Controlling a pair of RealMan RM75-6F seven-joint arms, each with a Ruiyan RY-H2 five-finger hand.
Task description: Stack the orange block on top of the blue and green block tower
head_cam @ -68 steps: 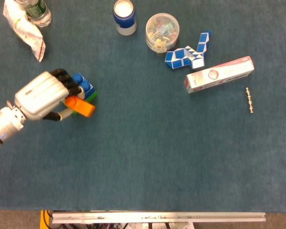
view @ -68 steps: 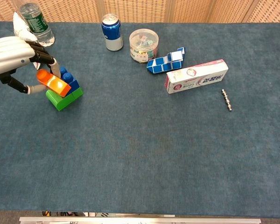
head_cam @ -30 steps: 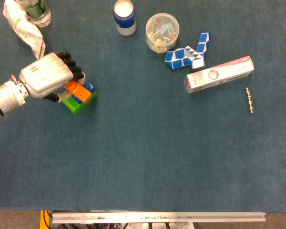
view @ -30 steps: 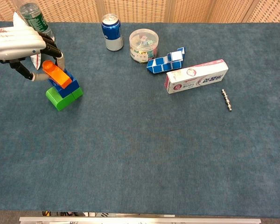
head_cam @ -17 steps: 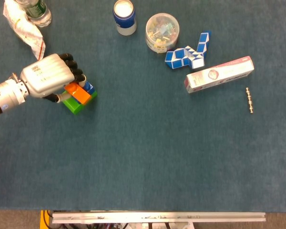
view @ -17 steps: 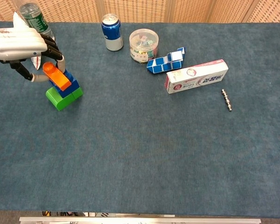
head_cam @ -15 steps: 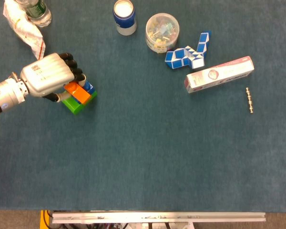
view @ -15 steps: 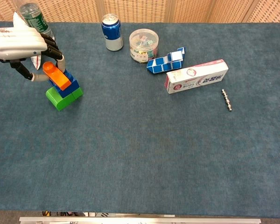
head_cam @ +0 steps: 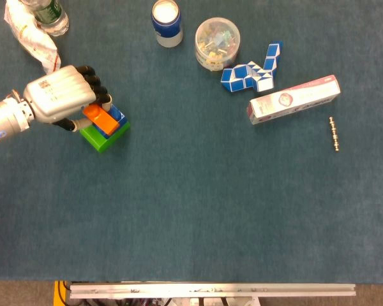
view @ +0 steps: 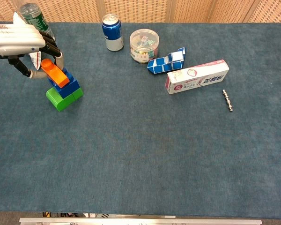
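The left hand is holding the orange block near the far left of the tabletop. Its dark fingers are curling down around the upper end of the block. The block is sitting under the fingers and sticking out past them, toward the middle of the tabletop. It is held over the blue block, and the blue block is sitting on the green block. In the chest view the orange block is tilting, with the end at the fingers higher than the free end. In the head view its long side is running slantwise, from the fingers down and to the right, over the blue block. It is not yet pressed flat onto the blue block. The right hand is not showing in either view.
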